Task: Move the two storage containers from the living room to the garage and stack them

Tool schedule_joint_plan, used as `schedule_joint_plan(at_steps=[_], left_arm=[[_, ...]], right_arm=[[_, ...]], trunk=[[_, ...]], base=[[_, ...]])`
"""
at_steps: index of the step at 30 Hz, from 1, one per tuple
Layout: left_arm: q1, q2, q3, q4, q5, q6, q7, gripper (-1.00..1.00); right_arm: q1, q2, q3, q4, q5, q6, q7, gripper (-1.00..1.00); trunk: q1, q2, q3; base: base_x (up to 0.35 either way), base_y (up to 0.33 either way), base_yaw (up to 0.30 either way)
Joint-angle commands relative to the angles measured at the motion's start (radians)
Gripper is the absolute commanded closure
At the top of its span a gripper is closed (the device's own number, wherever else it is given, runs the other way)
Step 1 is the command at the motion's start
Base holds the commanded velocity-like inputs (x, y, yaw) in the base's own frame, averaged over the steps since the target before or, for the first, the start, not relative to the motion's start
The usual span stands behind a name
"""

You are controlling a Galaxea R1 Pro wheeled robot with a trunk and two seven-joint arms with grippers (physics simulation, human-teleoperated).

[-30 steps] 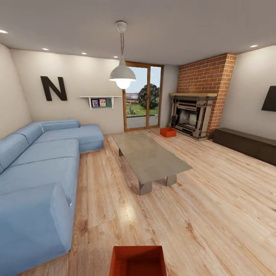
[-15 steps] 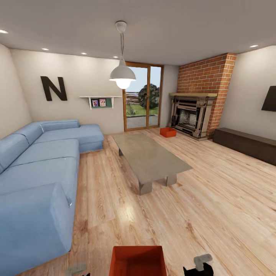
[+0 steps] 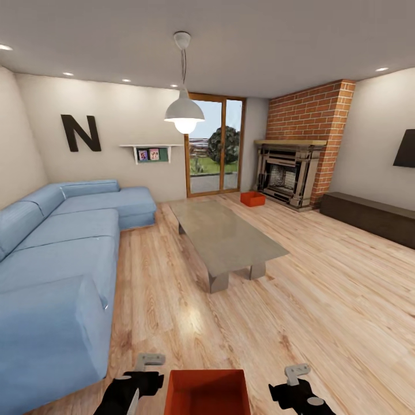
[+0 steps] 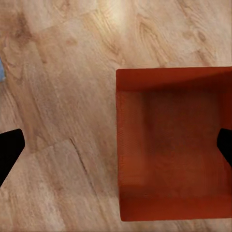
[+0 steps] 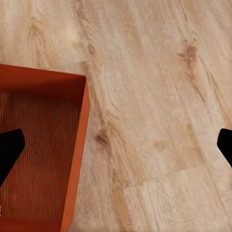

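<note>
Both hands have risen into the head view's lower edge since a second ago, when neither showed; half a second ago the right one was just appearing. Now the left hand (image 3: 134, 383) sits just beside the near storage container (image 3: 207, 392) on its left, and the right hand (image 3: 295, 391) stands near it on its right, with a strip of plank floor (image 3: 323, 300) between.

Two storage containers are in sight, both rust-red and open-topped, both on the light wood floor of the living room. The near one lies at the robot's feet, its opening facing up; its long axis cannot be told, since the frame cuts it off. From the left wrist view the near storage container (image 4: 171, 145) shows its bare inside, one wall running straight beside the planks. From the right wrist view the same box (image 5: 41, 154) shows one corner and a ribbed inner wall. The far storage container (image 3: 252, 198) rests well apart, by the fireplace (image 3: 287, 176), beyond the coffee table.

Each wrist view shows two dark fingertips at opposite edges, far apart: both hands are spread wide and hold nothing. The left hand's fingers (image 4: 9, 152) straddle the container's left wall; the right hand's fingers (image 5: 9, 150), its right wall.

One blue sofa (image 3: 52, 271), one letter N (image 3: 80, 132), one hanging lamp (image 3: 184, 115).
</note>
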Motion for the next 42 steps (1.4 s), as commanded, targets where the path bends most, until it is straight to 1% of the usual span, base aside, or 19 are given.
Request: schedule_joint_plan(at_steps=[1, 3, 4, 6, 8, 9, 12, 14, 18, 19, 20, 21, 31, 34, 36, 37, 38, 39, 42], left_arm=[[-0.001, -0.001, 0.003, -0.001, -0.007, 0.004, 0.001, -1.0], [-0.001, -0.002, 0.004, -0.001, -0.004, 0.005, 0.025, -1.0], [-0.001, -0.013, 0.004, -0.001, -0.001, 0.006, 0.086, -1.0], [-0.001, -0.031, 0.004, -0.001, 0.0, 0.014, 0.135, -1.0], [-0.001, -0.042, 0.003, -0.001, 0.002, 0.051, 0.16, -1.0], [-0.001, -0.042, 0.003, -0.001, 0.003, 0.073, 0.165, -1.0], [-0.001, -0.042, 0.004, -0.009, 0.003, 0.107, 0.173, -1.0], [-0.001, -0.042, 0.004, -0.011, 0.004, 0.113, 0.174, -1.0], [-0.002, -0.042, 0.004, -0.011, 0.008, 0.117, 0.172, -1.0], [-0.002, -0.042, 0.004, -0.01, 0.009, 0.117, 0.171, -1.0], [-0.001, -0.042, 0.004, -0.01, 0.009, 0.115, 0.171, -1.0], [-0.002, -0.042, 0.004, -0.01, 0.009, 0.114, 0.171, -1.0], [-0.001, -0.042, 0.004, -0.011, 0.011, 0.106, 0.17, -1.0], [-0.001, -0.042, 0.004, -0.011, 0.012, 0.104, 0.169, -1.0], [-0.001, -0.042, 0.004, -0.011, 0.027, 0.102, 0.169, -1.0], [-0.001, -0.042, 0.004, -0.011, 0.033, 0.101, 0.169, -1.0], [-0.002, -0.042, 0.004, -0.01, 0.048, 0.097, 0.17, -1.0], [-0.001, -0.042, 0.003, -0.01, 0.079, 0.08, 0.17, -1.0], [-0.001, -0.042, 0.003, -0.01, 0.092, 0.073, 0.17, -1.0]], right_arm=[[-0.001, 0.001, 0.0, 0.001, 0.009, -0.002, 0.001, -1.0], [0.0, 0.002, 0.001, 0.001, 0.009, 0.0, 0.005, -1.0], [0.0, 0.003, 0.001, 0.001, 0.009, 0.003, 0.026, -1.0], [0.0, 0.003, 0.001, 0.001, 0.009, 0.006, 0.057, -1.0], [0.0, 0.003, 0.0, 0.001, 0.009, 0.007, 0.081, -1.0], [0.0, 0.003, 0.0, 0.002, 0.009, 0.007, 0.087, -1.0], [0.0, 0.003, -0.002, 0.002, 0.009, 0.008, 0.096, -1.0], [-0.001, 0.003, -0.003, 0.002, 0.009, 0.008, 0.097, -1.0], [0.0, 0.003, -0.004, 0.003, 0.008, 0.007, 0.107, -1.0], [0.0, 0.003, -0.005, 0.003, 0.007, 0.006, 0.122, -1.0], [0.0, 0.001, -0.005, 0.004, 0.004, 0.003, 0.178, -1.0], [0.0, 0.001, -0.005, 0.005, 0.003, 0.002, 0.186, -1.0], [0.0, -0.004, -0.007, 0.01, -0.003, -0.002, 0.21, -1.0], [0.0, -0.006, -0.008, 0.012, -0.061, -0.003, 0.21, -1.0], [0.0, -0.008, -0.007, 0.013, -0.137, -0.001, 0.209, -1.0], [0.0, -0.008, -0.007, 0.013, -0.155, 0.0, 0.208, -1.0], [0.0, -0.008, -0.006, 0.014, -0.181, 0.0, 0.208, -1.0], [0.0, -0.008, -0.005, 0.018, -0.212, 0.001, 0.205, -1.0], [0.0, -0.008, -0.005, 0.02, -0.223, 0.0, 0.204, -1.0]], trunk=[[0.0, -0.001, -0.001], [0.0, -0.001, -0.001], [0.0, -0.001, -0.002], [0.0, -0.001, -0.005], [0.0, -0.001, -0.008], [0.0, -0.001, -0.009], [0.0, -0.001, -0.014], [0.0, -0.001, -0.017], [0.0, -0.001, -0.024], [0.0, -0.001, -0.025], [0.0, -0.001, -0.027], [0.0, -0.001, -0.028], [0.0, -0.001, -0.044], [0.0, -0.001, -0.049], [0.0, -0.001, -0.052], [0.0, -0.001, -0.054], [0.0, -0.001, -0.055], [0.0, -0.001, -0.057], [0.0, -0.001, -0.062]], base=[[0.0, 0.0, 0.0], [0.0, 0.0, 0.0], [0.0, 0.0, 0.0], [0.0, 0.0, 0.0], [0.0, 0.0, 0.0], [0.0, 0.0, 0.0], [0.0, 0.0, 0.0], [0.0, 0.0, 0.0], [0.0, 0.0, 0.0], [0.0, 0.0, 0.0], [0.0, 0.0, 0.07], [0.0, 0.0, 0.085], [0.0, 0.0, 0.108], [0.0, 0.0, 0.113], [0.0, 0.0, 0.112], [0.0, 0.0, 0.112], [0.0, 0.0, 0.112], [0.0, 0.0, 0.112], [0.0, 0.0, 0.112]])
